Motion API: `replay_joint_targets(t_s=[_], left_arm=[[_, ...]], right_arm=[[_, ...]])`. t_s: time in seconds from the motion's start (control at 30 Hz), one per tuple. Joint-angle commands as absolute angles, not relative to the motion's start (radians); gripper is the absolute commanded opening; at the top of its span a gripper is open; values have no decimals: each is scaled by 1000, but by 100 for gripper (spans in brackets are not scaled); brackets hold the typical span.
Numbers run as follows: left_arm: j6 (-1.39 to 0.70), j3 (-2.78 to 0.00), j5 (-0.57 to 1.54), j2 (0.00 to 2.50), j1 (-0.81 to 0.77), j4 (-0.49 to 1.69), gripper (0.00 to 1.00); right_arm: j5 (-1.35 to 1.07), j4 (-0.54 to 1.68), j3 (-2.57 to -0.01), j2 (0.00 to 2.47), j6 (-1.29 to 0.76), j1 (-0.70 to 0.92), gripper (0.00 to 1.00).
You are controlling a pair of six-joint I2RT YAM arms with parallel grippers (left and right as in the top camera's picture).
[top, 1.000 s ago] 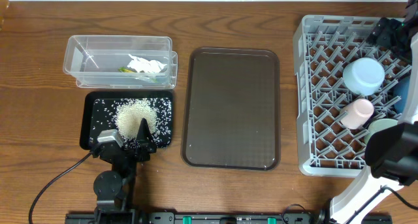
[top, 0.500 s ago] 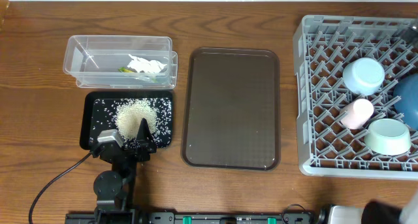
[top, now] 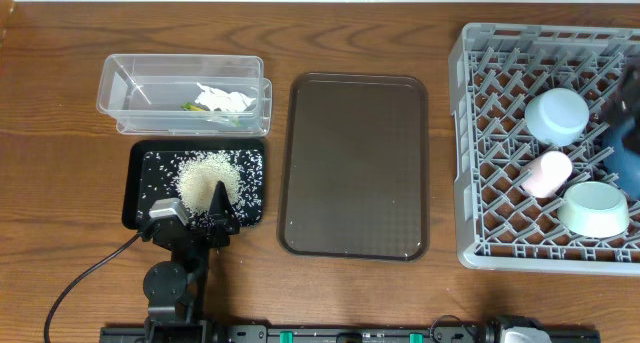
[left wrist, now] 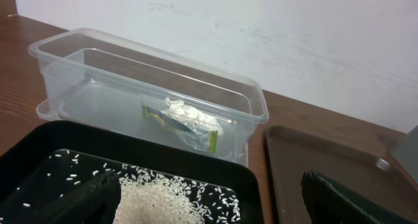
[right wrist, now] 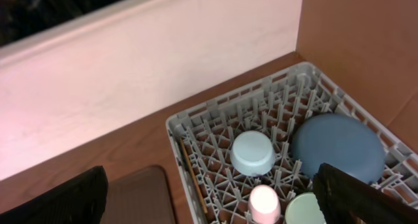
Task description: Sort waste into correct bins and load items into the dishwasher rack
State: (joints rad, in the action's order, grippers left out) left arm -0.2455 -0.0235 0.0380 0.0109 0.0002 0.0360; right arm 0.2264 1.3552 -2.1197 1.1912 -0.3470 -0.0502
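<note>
The heap of rice [top: 207, 177] lies in the black tray [top: 137, 198]. It also shows in the left wrist view [left wrist: 153, 201]. The tissue [top: 223, 99] and the wrapper [top: 189, 107] lie in the clear tub [top: 120, 83]. My left gripper [left wrist: 209, 208] is open and empty, low over the tray's near edge [top: 200, 211]. The grey rack [top: 466, 183] holds the light-blue bowl [top: 557, 115], pink cup [top: 546, 173], mint bowl [top: 593, 209] and dark-blue bowl [right wrist: 337, 147]. My right gripper [right wrist: 212, 204] is open and empty, high above the rack.
The brown serving tray [top: 355, 168] lies bare between the bins and the rack. A white wall runs behind the table. A cable [top: 85, 273] trails from the left arm's wrist to the front edge. The right arm shows only partly in the overhead view.
The right arm has lifted mostly out of the overhead view, away from the rack's front right corner. The mint bowl now shows in the rack. The left arm has not moved.
</note>
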Motion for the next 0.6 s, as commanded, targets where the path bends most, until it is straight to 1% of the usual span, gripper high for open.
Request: replay_joint_targets(t_s=[0.0, 0.17, 0.3, 0.43, 0.57], left_arm=[[-229, -4, 11, 4, 6, 70, 90], [-229, -4, 11, 4, 6, 70, 90], [-229, -4, 11, 4, 6, 70, 90], [-229, -4, 11, 4, 6, 70, 90], [-229, -4, 11, 4, 6, 70, 90]], right_arm=[[239, 1381, -2126, 1147, -315, -36, 99], [207, 1430, -2122, 1108, -313, -36, 99], [152, 1424, -2047, 1070, -313, -36, 99], [98, 1338, -1877, 992, -313, -36, 99], [67, 1166, -1628, 881, -313, -9, 99]])
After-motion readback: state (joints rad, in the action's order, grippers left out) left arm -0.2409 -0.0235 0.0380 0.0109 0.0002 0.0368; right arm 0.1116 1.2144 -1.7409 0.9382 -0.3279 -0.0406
